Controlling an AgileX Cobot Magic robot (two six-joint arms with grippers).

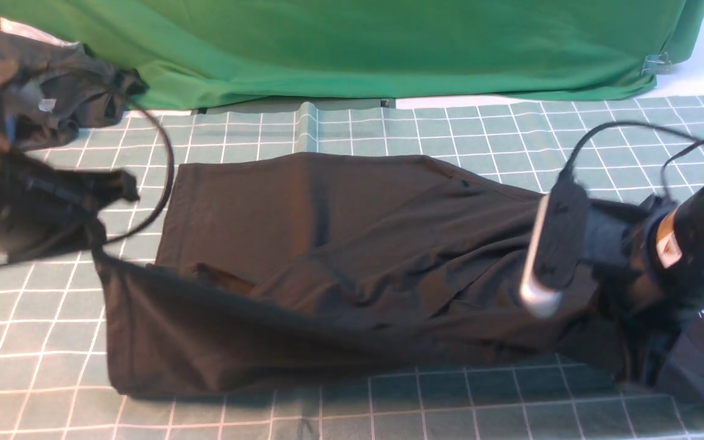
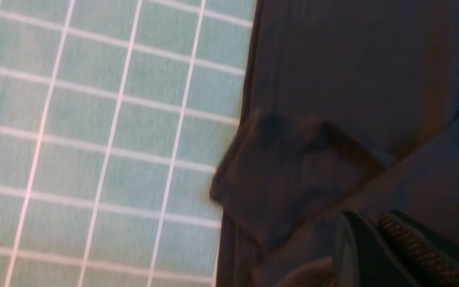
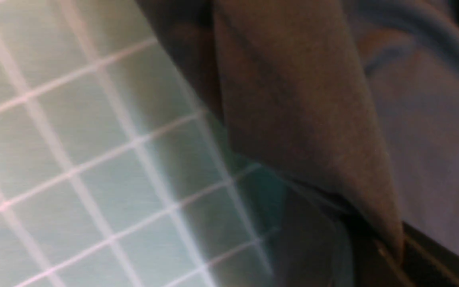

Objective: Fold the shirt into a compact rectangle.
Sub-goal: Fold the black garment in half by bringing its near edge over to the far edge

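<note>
The black shirt (image 1: 340,244) lies stretched across the checked mat, its far part flat and creased, its near edge raised off the mat. My left gripper (image 1: 96,241) is shut on the shirt's near-left corner and holds it up, with the cloth taut below it. In the left wrist view the shirt (image 2: 353,79) fills the side beyond the fingertips (image 2: 403,243), and a folded flap lies on it. At the right end my right gripper (image 1: 624,278) is shut on the shirt. In the right wrist view a tapering fold of the shirt (image 3: 301,99) runs into the right gripper (image 3: 393,251). The white neck label shows partly at the right edge.
A big green cloth (image 1: 352,49) hangs along the back edge. A smaller dark grey garment (image 1: 52,91) with blue lies at the back left. The teal checked mat (image 1: 388,128) covers the table. The left arm's cable (image 1: 165,159) loops over the mat.
</note>
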